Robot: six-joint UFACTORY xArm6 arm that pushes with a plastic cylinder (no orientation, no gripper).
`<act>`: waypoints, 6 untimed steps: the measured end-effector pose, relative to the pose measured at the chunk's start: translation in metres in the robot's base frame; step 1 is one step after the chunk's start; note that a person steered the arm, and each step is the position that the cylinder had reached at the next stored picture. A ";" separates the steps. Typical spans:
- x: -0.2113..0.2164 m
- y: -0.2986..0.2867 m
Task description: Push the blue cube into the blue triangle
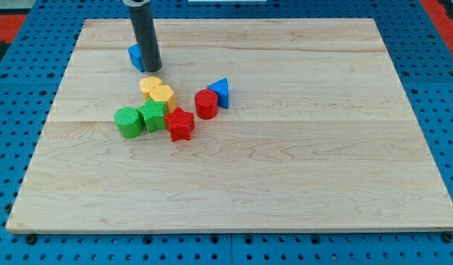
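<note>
1 camera looks down at a slant from the near edge, taking in the whole wooden bench (285,184).

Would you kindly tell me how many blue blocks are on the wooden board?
2. The blue cube sits near the view's top, partly hidden behind my tip. The blue triangle lies right of the red cylinder.

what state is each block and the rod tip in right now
my tip: down on the board, against the blue cube's right side
blue cube: partly hidden behind the rod, apart from the other blocks
blue triangle: touching the red cylinder
red cylinder: upright
yellow blocks: two, pressed together
green cylinder: upright, touching the green block
green block: beside the red star
red star: lying flat
</note>
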State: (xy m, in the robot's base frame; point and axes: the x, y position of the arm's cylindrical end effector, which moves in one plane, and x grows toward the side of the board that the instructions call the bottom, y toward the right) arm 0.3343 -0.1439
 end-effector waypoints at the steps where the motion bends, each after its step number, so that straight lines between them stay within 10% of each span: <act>1: 0.009 -0.066; 4: -0.051 -0.041; 6: 0.011 0.056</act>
